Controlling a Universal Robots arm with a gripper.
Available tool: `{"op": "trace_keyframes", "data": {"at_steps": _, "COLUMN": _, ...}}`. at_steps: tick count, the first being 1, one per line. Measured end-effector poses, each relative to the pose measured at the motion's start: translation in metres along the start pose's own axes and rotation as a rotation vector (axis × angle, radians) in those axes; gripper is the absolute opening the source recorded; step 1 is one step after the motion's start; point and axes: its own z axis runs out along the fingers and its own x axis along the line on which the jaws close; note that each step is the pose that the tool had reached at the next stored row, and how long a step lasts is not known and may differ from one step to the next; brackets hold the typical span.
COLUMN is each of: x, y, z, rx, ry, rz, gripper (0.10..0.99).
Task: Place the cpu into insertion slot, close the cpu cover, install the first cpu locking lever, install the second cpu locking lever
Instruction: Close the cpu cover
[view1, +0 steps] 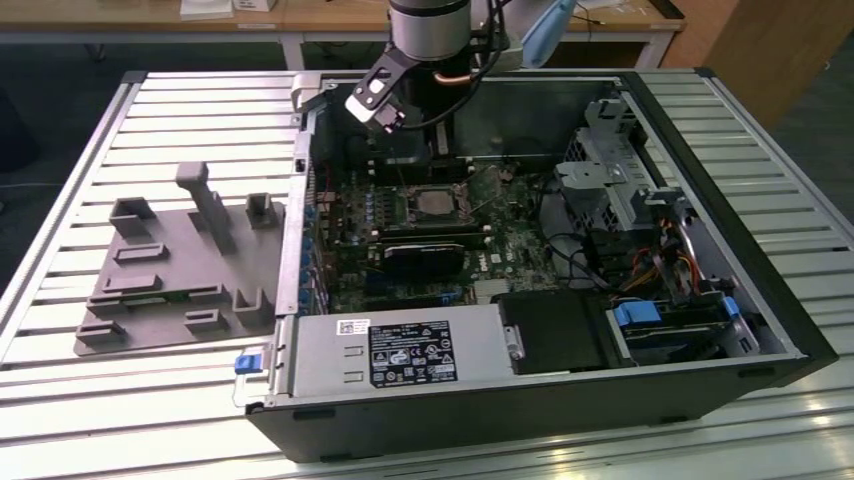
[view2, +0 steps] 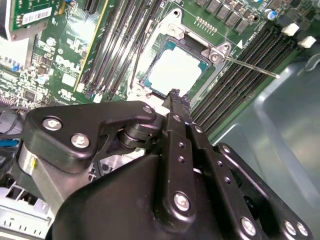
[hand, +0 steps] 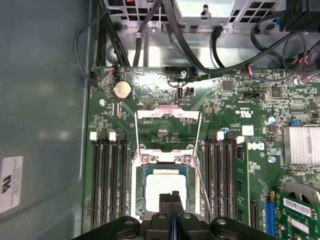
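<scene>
The cpu (hand: 165, 186) lies flat in the insertion slot (hand: 141, 172) on the green board, its pale metal top facing up; in the second wrist view the cpu (view2: 175, 70) is just beyond my fingertips. My gripper (hand: 171, 196) hangs right over the chip's near edge, fingers shut together with nothing between them. The cpu cover (hand: 168, 114) stands open beyond the socket, the board visible through its window. Thin wire levers (hand: 201, 150) run along the socket's sides, and one lever (view2: 250, 65) sticks out free. In the exterior view my gripper (view1: 445, 160) reaches down into the case above the socket (view1: 430, 200).
Black memory slots (hand: 107, 175) flank the socket on both sides. A black card (view1: 427, 255) and the power supply (view1: 400, 355) lie nearer the case front. Cables (hand: 220, 55) cross the far end. A grey fixture plate (view1: 174, 270) sits on the table at the exterior view's left.
</scene>
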Motion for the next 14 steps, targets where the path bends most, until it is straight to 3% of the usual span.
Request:
{"op": "trace_keyframes", "data": {"at_steps": 6, "x": 0.0001, "y": 0.004, "z": -0.0021, "rx": 0.0, "ry": 0.0001, "rz": 0.0, "gripper": 0.102}}
{"op": "trace_keyframes", "data": {"at_steps": 14, "x": 0.0005, "y": 0.0294, "z": 0.001, "rx": 0.002, "ry": 0.0001, "rz": 0.0, "gripper": 0.102}}
